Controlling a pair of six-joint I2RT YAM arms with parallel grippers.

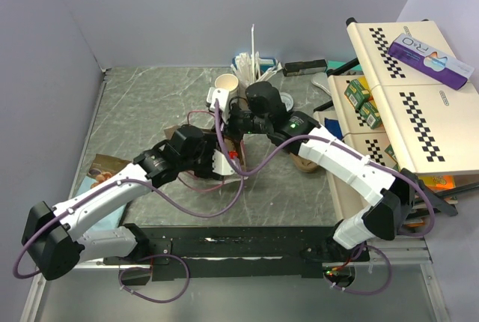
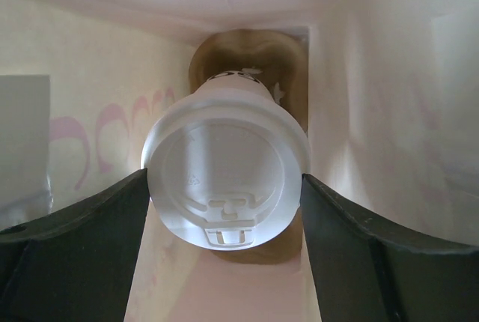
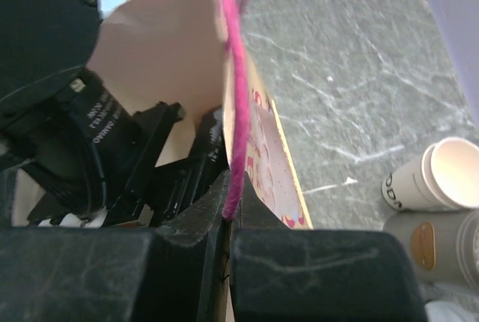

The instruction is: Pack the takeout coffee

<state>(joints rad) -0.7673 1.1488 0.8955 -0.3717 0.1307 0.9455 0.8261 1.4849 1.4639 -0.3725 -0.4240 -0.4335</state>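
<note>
In the left wrist view a paper cup with a round white plastic lid (image 2: 224, 176) sits deep inside a white paper bag (image 2: 389, 112), with brown cardboard (image 2: 251, 49) behind it. My left gripper (image 2: 223, 187) is inside the bag, its black fingers (image 2: 90, 225) pressed against both sides of the lid. My right gripper (image 3: 228, 213) is shut on the bag's pink cord handle (image 3: 236, 75) and holds the bag's edge (image 3: 266, 157) up. From above, both grippers meet at the bag (image 1: 223, 163). A second, open off-white cup (image 1: 225, 83) stands behind.
A grey cup of straws and stirrers (image 1: 251, 67) stands by the open cup. A brown cardboard piece (image 1: 303, 163) lies under my right arm. A checkered rack (image 1: 404, 90) with a purple box (image 1: 430, 56) fills the right side. A printed packet (image 1: 101, 172) lies at the left.
</note>
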